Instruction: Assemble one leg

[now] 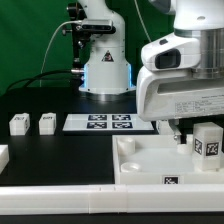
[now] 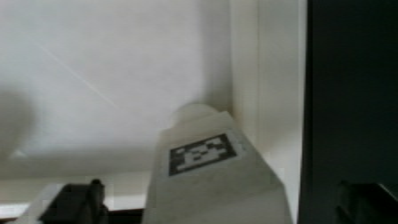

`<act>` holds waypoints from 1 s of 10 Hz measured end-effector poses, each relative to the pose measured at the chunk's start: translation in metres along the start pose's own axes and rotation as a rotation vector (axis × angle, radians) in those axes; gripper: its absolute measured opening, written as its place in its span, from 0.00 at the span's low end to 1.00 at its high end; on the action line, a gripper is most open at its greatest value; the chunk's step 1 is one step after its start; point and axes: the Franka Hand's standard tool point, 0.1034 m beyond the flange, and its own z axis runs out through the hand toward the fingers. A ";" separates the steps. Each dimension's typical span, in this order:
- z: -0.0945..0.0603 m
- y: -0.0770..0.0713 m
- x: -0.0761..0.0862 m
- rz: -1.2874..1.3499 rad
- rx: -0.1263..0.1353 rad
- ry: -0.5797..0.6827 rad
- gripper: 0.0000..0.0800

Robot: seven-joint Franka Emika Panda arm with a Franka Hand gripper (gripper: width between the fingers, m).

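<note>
The large white panel (image 1: pixel 140 160) lies tray-like at the near right part of the black table (image 1: pixel 40 150), its raised rim running along the near edge. Standing upright inside it, toward its right end, is one leg (image 1: pixel 207 143), a small white post with a black-and-white tag facing the camera. In the wrist view the same leg (image 2: pixel 217 165) rises between the dark fingertips (image 2: pixel 75 203), its tagged face turned to the lens and its far end set into the corner where the panel's (image 2: pixel 107 70) floor meets its wall.

The gripper (image 1: pixel 185 133) hangs from the bulky white wrist housing over the panel's right side, pointing straight down. Its fingers stand on either side of the leg (whether the pads actually press on it cannot be told from either view).

Two more legs lie on the table toward the left edge, a left one (image 1: pixel 19 123) and a right one (image 1: pixel 47 122), just beside each other but apart. The marker board (image 1: pixel 110 122) lies flat near the middle of the table, beyond the panel. Another white piece (image 1: pixel 3 156) shows at the left edge, cut off. Bare black table lies between the legs and the panel.
</note>
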 end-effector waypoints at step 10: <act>0.000 0.004 0.001 -0.197 -0.017 0.002 0.37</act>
